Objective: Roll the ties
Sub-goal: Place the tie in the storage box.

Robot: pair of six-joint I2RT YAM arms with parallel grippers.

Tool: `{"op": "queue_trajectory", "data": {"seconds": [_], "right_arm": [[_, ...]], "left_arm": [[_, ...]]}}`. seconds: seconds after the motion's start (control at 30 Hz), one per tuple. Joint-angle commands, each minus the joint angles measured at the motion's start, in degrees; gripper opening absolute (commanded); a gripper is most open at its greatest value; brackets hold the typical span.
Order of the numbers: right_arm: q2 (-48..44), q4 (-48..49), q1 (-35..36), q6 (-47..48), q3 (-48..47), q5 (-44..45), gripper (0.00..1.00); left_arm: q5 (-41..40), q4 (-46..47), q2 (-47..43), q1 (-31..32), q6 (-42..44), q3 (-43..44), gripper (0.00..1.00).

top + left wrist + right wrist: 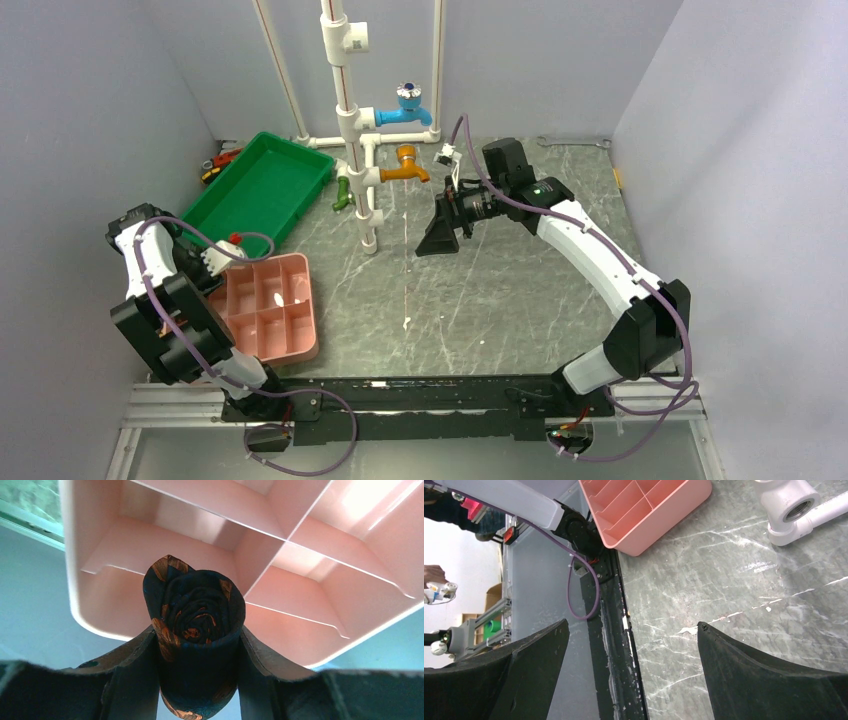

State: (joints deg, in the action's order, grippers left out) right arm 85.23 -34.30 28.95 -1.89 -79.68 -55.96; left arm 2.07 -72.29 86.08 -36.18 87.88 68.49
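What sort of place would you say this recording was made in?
Probably a robotics lab test cell: plain panels wall in a marble-look table, with a mock PVC pipe rig carrying taps and a pink divided tray.

The divided tray [312, 335] is sitting at the table's [480, 300] near left, with the open bin [255, 190] lying behind it and the pipe stand [358, 130] rising just right of that bin. The left gripper [197, 635] is holding the rolled tie [197, 612] before a corner compartment of the tray (the far left one, as far as I can make out). The right gripper [437, 235] is hanging right of the pipes, well apart from the tray.
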Motion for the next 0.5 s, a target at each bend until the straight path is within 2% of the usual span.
{"op": "queue_trajectory", "data": {"seconds": [0.0, 0.47], "right_arm": [[-2.9, -0.5, -0.2, 0.6, -1.6, -0.5, 1.0], [-4.5, -1.2, -0.3, 1.0, -1.0, 0.3, 1.0]], "left_arm": [[3.0, 3.9, -1.8, -0.6, 9.6, -1.7, 0.0], [2.1, 6.0, 0.2, -2.2, 16.5, -3.1, 0.0]]}}
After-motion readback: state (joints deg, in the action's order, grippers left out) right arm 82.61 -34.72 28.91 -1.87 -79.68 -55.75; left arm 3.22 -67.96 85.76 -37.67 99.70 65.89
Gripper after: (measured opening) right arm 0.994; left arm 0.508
